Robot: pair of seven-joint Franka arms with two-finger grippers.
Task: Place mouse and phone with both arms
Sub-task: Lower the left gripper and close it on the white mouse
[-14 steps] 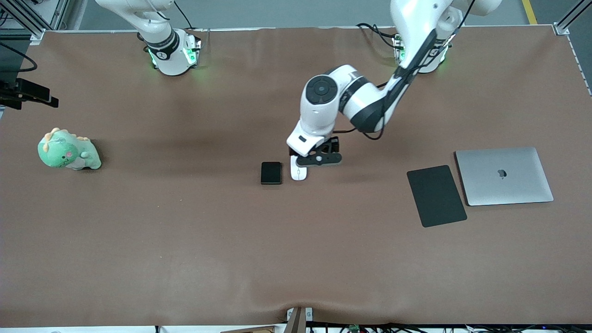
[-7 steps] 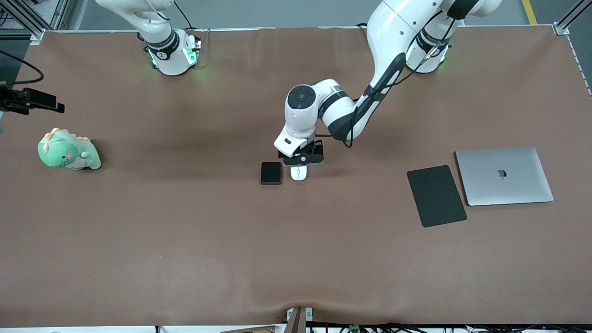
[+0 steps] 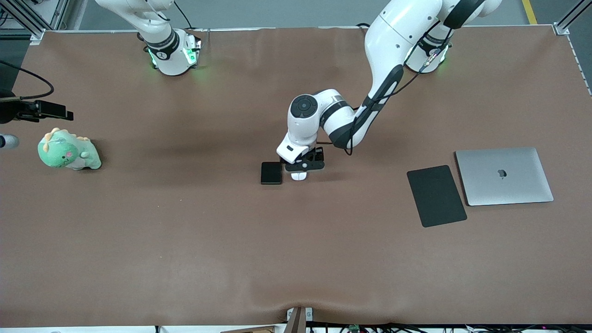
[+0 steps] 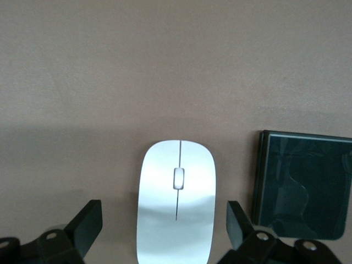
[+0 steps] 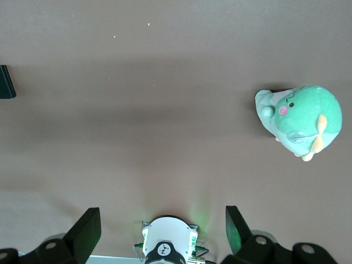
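Observation:
The white mouse (image 3: 299,176) lies on the brown table, mostly covered by my left gripper (image 3: 301,167). In the left wrist view the mouse (image 4: 176,192) lies between the open fingers (image 4: 88,220) with a gap on each side, and my left gripper (image 4: 162,214) is low over it. The black phone (image 3: 271,173) lies flat beside the mouse, toward the right arm's end; it also shows in the left wrist view (image 4: 302,184). My right gripper (image 5: 162,220) is open and empty, high above the table.
A green dinosaur plush (image 3: 68,151) sits toward the right arm's end. A large black mouse pad (image 3: 436,195) and a closed silver laptop (image 3: 504,175) lie toward the left arm's end. The right arm's base (image 3: 173,53) stands at the table's edge.
My left gripper has moved toward the right arm's end and come down over the mouse, now straddling it. A black part of the right hand at the view's edge has shifted slightly.

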